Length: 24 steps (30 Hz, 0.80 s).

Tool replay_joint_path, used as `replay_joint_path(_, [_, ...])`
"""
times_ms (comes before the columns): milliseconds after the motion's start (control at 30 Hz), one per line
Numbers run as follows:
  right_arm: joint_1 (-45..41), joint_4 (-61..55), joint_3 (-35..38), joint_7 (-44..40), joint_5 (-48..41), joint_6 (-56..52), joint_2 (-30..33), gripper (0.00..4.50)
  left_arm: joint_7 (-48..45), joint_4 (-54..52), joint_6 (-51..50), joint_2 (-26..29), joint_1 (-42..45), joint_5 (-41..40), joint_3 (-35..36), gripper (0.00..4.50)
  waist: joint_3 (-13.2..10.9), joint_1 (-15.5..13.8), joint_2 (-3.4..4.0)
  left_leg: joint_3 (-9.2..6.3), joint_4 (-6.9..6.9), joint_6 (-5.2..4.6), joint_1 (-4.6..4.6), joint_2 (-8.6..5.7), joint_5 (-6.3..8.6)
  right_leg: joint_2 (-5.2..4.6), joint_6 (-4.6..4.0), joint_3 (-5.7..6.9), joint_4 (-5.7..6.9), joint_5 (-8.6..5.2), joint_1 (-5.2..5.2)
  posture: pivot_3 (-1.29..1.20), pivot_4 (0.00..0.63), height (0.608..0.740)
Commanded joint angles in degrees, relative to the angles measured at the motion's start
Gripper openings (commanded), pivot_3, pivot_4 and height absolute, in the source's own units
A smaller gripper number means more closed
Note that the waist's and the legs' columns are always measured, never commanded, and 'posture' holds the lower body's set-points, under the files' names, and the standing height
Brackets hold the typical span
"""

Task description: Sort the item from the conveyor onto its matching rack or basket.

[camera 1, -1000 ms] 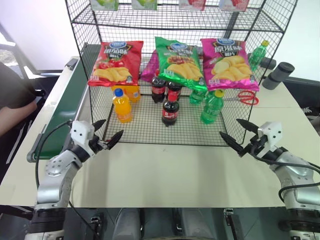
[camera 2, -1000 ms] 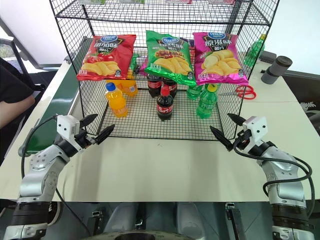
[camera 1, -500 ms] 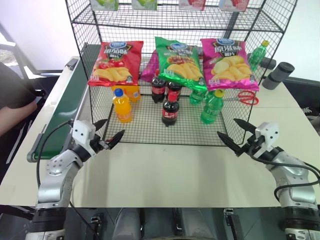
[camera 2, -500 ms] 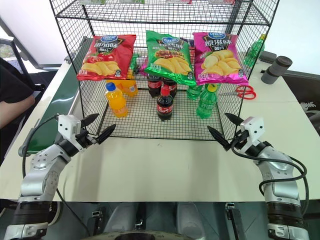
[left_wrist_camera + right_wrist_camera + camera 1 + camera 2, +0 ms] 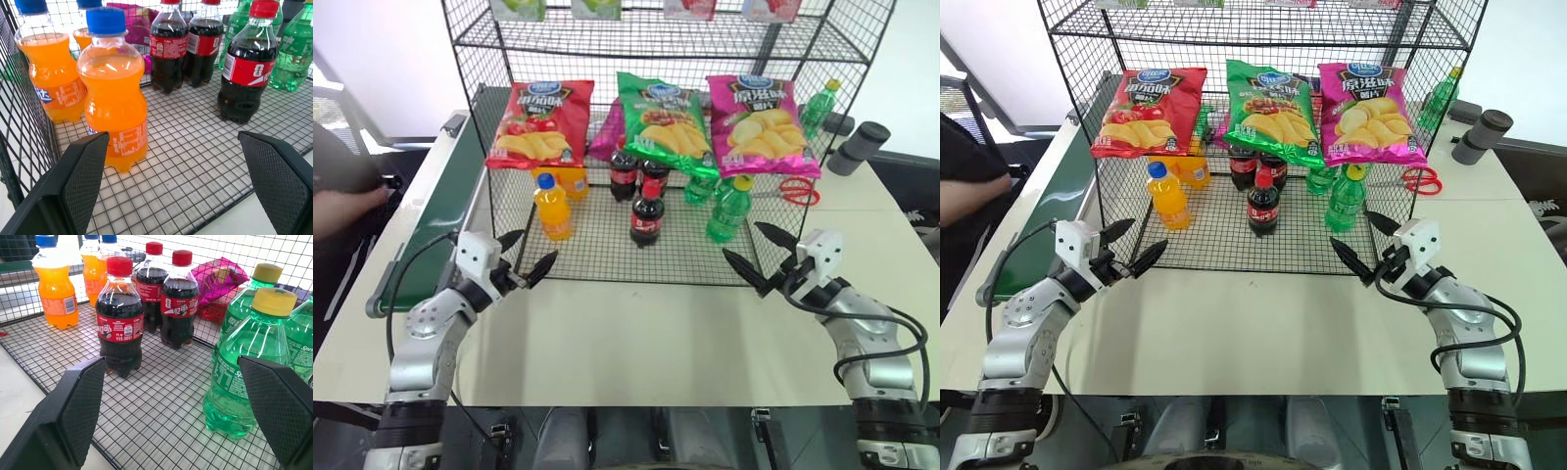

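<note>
A cola bottle [image 5: 647, 217] with a red cap and red label stands upright in the bottom mesh basket [image 5: 607, 257] of the black wire rack, in front of two other cola bottles [image 5: 636, 171]. The same bottle [image 5: 247, 68] stands beyond my left gripper's fingers in the left wrist view. My left gripper [image 5: 533, 252] hangs open at the basket's front left corner, holding nothing. At the front right corner my right gripper [image 5: 741, 241] is open and empty too. The green conveyor [image 5: 440, 215] runs along the left with a bare belt.
Orange soda bottles [image 5: 553, 206] stand at the basket's left and green bottles [image 5: 728, 208] at its right. Chip bags [image 5: 540, 122] lie on the tier above. Red scissors [image 5: 793, 191] and a grey cylinder [image 5: 860, 147] lie right of the rack. A person's hand [image 5: 342, 211] is left of the conveyor.
My right gripper has moved left, closer to the basket's front right corner. The person's hand has shifted a little toward the back. The left gripper has stayed put.
</note>
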<state>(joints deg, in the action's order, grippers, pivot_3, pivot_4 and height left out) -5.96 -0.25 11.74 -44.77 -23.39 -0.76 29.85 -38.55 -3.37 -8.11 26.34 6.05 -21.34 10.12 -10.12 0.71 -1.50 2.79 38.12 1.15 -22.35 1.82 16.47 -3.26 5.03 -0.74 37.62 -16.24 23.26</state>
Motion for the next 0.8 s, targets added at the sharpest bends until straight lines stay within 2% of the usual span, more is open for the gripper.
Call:
replay_joint_path(33, [-0.85,-2.42,0.85,0.1,-1.22,0.42,-0.31,4.45,-0.05,-0.7,1.23,0.0,0.79,0.02,0.27,4.5,0.0,0.0,0.0,0.0,0.0,0.0,0.0,0.0,0.0,0.0,0.0,0.0,0.0,0.0,0.0,0.0,0.15,0.74])
replay_joint_path(800, [0.89,2.11,1.8,-1.25,-2.88,4.71,-4.0,4.45,0.14,2.06,2.02,-2.5,1.8,1.01,-1.28,4.5,0.0,0.02,0.0,0.0,0.0,0.0,0.0,0.0,0.0,0.01,0.0,0.0,0.02,0.0,0.0,0.0,0.15,0.74])
